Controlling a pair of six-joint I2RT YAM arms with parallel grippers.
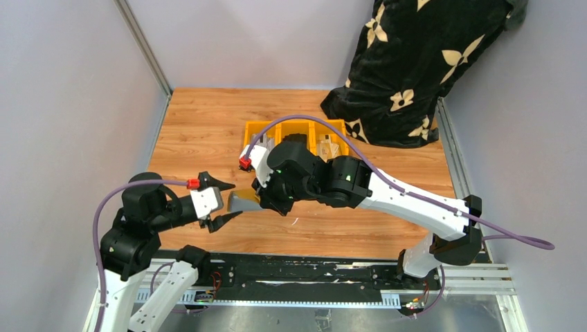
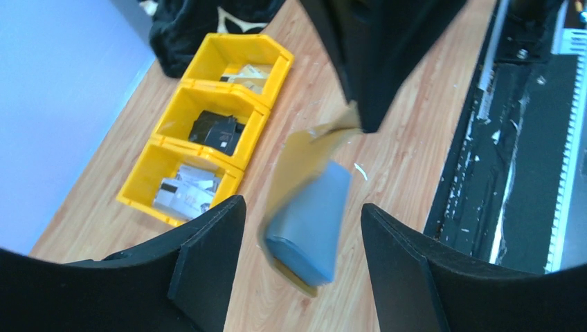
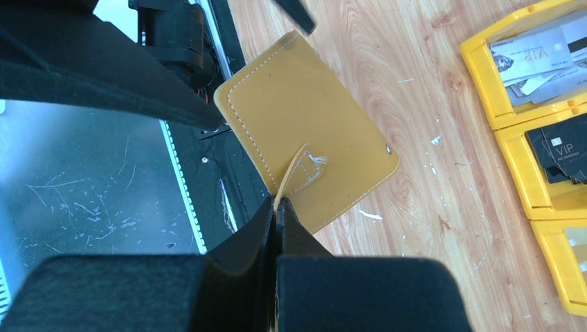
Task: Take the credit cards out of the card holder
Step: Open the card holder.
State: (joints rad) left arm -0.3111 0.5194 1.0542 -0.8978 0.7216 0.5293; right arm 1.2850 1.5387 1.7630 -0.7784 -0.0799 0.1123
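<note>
Left gripper (image 2: 301, 204): right up close in the left wrist view, jaws spread wide, one black finger (image 2: 208, 256) on each side of the hanging wallet, with a gap on both sides. It grips nothing.
Card holder (image 3: 304, 124): up off the table, dangling between the two arms! Mustard-tan with pale stitching, its lower end sits between the left jaws.
Credit cards (image 2: 308, 225): a blue-grey slab tucked in the holder's lower end. It is a bit blurred, so I cannot count them.
Snap tab (image 3: 294, 169): the short strap on the holder's face, pulled up to the pinch point.
Right gripper (image 3: 277, 207): clamped tight on that tab, fingers pressed together and carrying the holder by the strap alone.
Table (image 2: 387, 159): wood grain with a few white flecks, below the holder.
Yellow bins (image 2: 277, 62): three in a joined row further out, well apart from the holder.
Nearest bin: silvery cards (image 2: 183, 192).
Middle bin: dark cards (image 2: 218, 131).
Farthest bin: pale cards (image 2: 242, 72).
Black cloth (image 1: 408, 62): cream flower print, heaped at the far right corner just behind the bins.
</note>
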